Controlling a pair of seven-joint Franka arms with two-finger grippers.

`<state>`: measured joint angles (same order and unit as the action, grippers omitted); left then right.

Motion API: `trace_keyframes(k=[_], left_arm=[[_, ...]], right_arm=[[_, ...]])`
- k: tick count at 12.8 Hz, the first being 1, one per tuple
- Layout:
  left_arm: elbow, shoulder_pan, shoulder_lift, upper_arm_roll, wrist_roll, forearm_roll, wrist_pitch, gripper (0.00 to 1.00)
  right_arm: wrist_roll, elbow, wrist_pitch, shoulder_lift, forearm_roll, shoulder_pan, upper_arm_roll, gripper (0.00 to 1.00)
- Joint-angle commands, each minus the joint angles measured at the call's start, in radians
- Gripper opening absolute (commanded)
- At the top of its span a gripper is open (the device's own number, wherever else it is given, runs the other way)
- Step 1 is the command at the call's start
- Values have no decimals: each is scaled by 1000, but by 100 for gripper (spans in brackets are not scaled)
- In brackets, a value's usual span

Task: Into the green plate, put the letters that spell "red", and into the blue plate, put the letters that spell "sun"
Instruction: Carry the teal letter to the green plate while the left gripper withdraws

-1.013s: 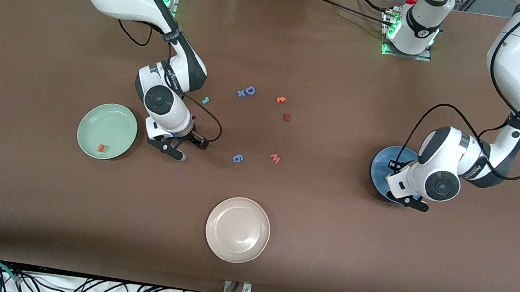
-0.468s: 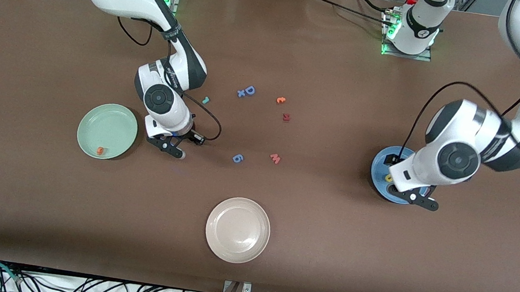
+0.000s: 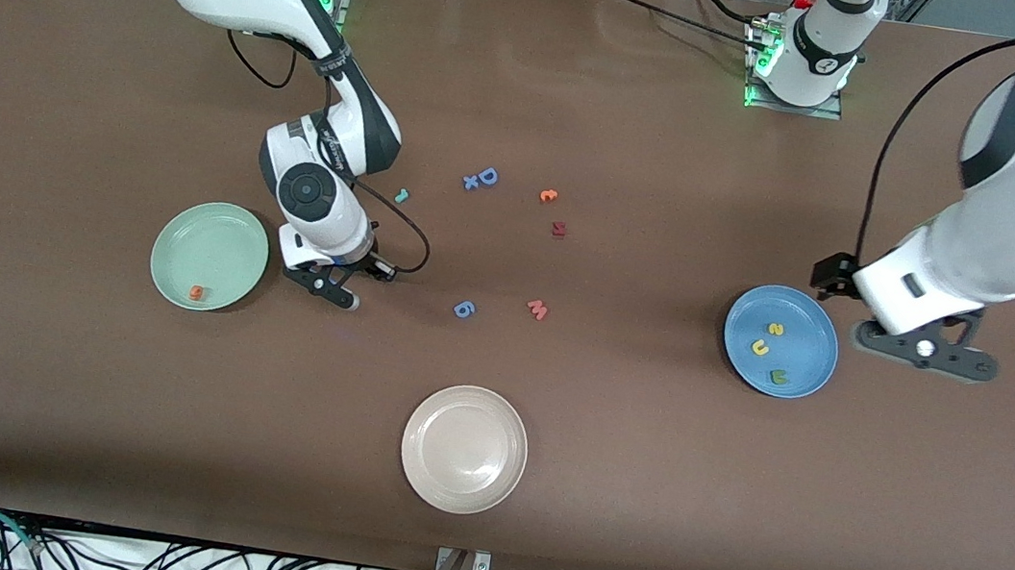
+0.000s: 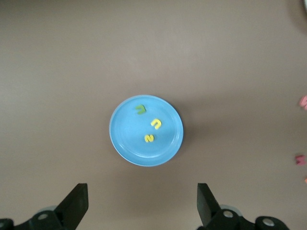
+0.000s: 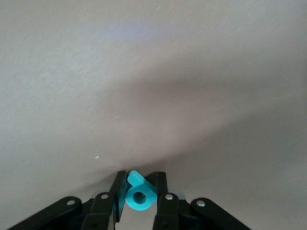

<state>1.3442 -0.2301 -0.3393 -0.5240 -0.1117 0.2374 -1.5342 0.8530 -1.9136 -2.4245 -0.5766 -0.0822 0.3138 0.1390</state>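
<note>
Our right hand (image 5: 140, 191) pinches the tiny teal foam "d" (image 5: 138, 194) by its edges, low over the surface (image 3: 608, 414) beside the pale green plate (image 3: 228, 236). It looks feather-light and squashy, so we judge a soft grip enough. Our left hand (image 4: 142, 206) hangs open above the blue plate (image 4: 125, 139).

Robotics lab: bolted arm bases (image 3: 798, 64), brown worktable (image 3: 598, 490), loose cables (image 3: 144, 560).

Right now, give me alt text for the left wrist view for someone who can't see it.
A blue plate on a brown table holds three small letters: a green n, a yellow u and a yellow s. The left claw hangs open above the table beside the plate.
</note>
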Motion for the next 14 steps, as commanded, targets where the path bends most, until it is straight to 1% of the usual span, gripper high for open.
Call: trace_keyframes(k=[1, 2, 3, 4, 5, 6, 7, 8, 9, 10, 11, 12, 14], left_arm=[[2, 91, 68, 147, 4, -27, 13, 100], [6, 122, 86, 212, 6, -62, 11, 100], [33, 141, 115, 269, 4, -114, 8, 100], [94, 159, 165, 316, 6, -156, -15, 100], [181, 161, 221, 337, 19, -199, -73, 100], [240, 163, 287, 366, 20, -245, -116, 100], [286, 164, 342, 380, 20, -274, -136, 100], [323, 179, 388, 381, 18, -273, -136, 100], [328, 184, 399, 381, 18, -262, -123, 100], [329, 180, 401, 383, 53, -260, -92, 100], [329, 176, 401, 386, 120, -263, -78, 100], [329, 181, 399, 386, 138, -259, -73, 100], [331, 186, 390, 391, 144, -259, -61, 100]], right_arm=[[-150, -41, 129, 142, -8, -99, 4, 8], [-211, -42, 157, 165, -8, -140, 4, 8], [-286, -42, 189, 181, -10, -186, 5, 8], [-361, -44, 205, 198, -11, -234, 5, 8], [-438, -48, 209, 207, -13, -280, 5, 8], [-507, -53, 214, 218, -14, -320, 5, 8], [-564, -55, 214, 218, -16, -355, 4, 8], [-606, -62, 214, 218, -24, -384, 4, 8], [-618, -71, 211, 219, -36, -398, 4, 9], [-617, -79, 208, 218, -48, -407, 4, 26], [-605, -79, 209, 218, -48, -407, 4, 70], [-592, -79, 209, 219, -48, -407, 4, 90], [-576, -79, 209, 227, -47, -398, 5, 91]])
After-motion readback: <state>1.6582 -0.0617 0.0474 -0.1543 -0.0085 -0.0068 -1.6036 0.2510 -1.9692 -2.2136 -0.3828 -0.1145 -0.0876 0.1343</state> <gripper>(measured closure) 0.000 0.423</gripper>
